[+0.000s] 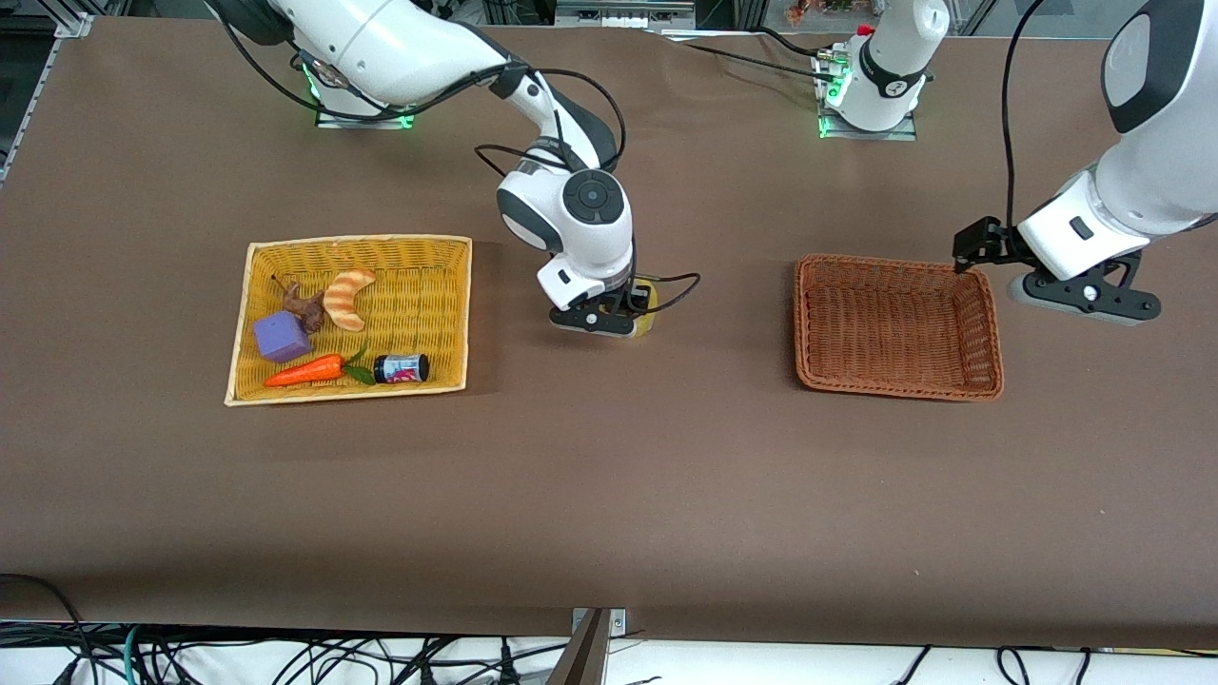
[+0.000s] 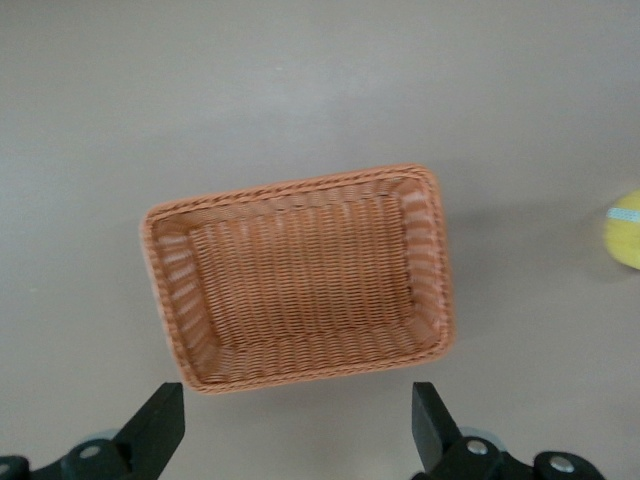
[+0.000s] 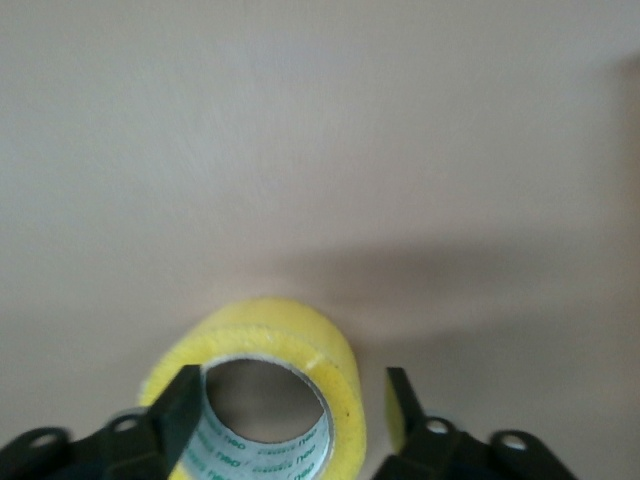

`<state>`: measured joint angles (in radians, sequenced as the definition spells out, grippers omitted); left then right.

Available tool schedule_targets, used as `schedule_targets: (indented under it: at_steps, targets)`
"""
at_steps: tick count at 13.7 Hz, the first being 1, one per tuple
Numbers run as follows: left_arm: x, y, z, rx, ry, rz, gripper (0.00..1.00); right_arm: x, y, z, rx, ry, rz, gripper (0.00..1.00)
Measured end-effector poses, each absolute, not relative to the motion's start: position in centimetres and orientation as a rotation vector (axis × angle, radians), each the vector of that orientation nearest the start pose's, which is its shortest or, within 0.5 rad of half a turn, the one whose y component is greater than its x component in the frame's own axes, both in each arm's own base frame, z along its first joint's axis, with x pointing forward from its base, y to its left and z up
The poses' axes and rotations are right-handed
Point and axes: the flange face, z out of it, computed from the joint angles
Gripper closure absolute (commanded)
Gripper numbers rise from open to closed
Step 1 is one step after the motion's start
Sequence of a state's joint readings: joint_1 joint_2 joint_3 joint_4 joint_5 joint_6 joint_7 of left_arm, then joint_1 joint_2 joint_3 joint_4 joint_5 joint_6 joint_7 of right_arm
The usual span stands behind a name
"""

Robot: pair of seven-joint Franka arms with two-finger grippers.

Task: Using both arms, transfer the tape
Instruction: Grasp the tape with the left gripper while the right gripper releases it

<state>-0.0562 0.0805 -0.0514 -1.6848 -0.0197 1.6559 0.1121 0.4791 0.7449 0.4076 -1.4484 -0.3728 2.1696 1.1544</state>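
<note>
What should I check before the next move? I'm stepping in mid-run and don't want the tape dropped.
1. Tape on the table between the two baskets: ok.
2. Right gripper open above the tape, no finger in the core: ok.
3. Tape resting flat and steady: cannot tell.
4. Left gripper open and empty: ok.
5. Left gripper over the tape: not ok. It hovers over the table beside the brown basket, at the left arm's end.
6. Brown basket free to take the tape: ok.
</note>
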Motion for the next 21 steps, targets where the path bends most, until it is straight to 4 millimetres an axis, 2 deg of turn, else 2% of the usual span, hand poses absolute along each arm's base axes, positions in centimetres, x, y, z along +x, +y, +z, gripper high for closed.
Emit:
schedule_targets:
  at_steps: [1,2,3,4,6,8,9,10,12,15,17,19,21]
  targets:
    - [57.2,-7.4,52.9,-3.159,0.354,0.184,0.00,52.2,50.4,30.4,-3.135,0.230,-0.123,0.00]
    - [57.2,-9.0,52.4,-3.170,0.358,0.200,0.00,53.6,48.2,33.7,-3.169,0.163,-0.147,0.00]
    - [57.1,-11.2,51.7,-3.175,0.345,0.216,0.00,55.4,45.0,36.7,-3.211,0.088,-0.148,0.00]
    - [57.0,-13.9,50.8,-3.178,0.317,0.222,0.00,57.4,41.1,39.3,-3.236,0.037,-0.125,0.00]
    - [56.3,-19.7,48.8,-3.189,0.255,0.221,0.00,61.6,31.2,43.4,-3.225,-0.020,-0.035,0.00]
    - [55.5,-24.6,45.6,-3.209,0.188,0.209,0.00,64.8,20.6,45.9,-3.185,-0.024,0.025,0.00]
    - [55.0,-26.7,43.6,-3.224,0.134,0.194,0.00,65.7,16.3,46.8,-3.180,0.008,0.026,0.00]
    - [54.5,-28.7,41.4,-3.240,0.070,0.175,0.00,66.1,13.1,47.5,-3.182,0.052,0.027,0.00]
    - [52.9,-32.6,36.5,-3.267,-0.029,0.156,0.00,66.1,9.6,49.2,-3.191,0.108,0.036,0.00]
    - [49.8,-38.4,29.9,-3.287,-0.101,0.198,0.00,65.8,6.4,54.5,-3.177,0.098,0.035,0.00]
    - [47.5,-41.6,26.1,-3.286,-0.139,0.245,0.00,65.5,4.0,57.3,-3.174,0.152,-0.009,0.00]
    - [45.9,-43.3,23.7,-3.273,-0.153,0.287,0.00,64.5,1.7,60.2,-3.167,0.210,-0.078,0.00]
    - [45.6,-43.7,22.2,-3.272,-0.161,0.291,0.00,62.2,0.8,62.9,-3.170,0.239,-0.125,0.00]
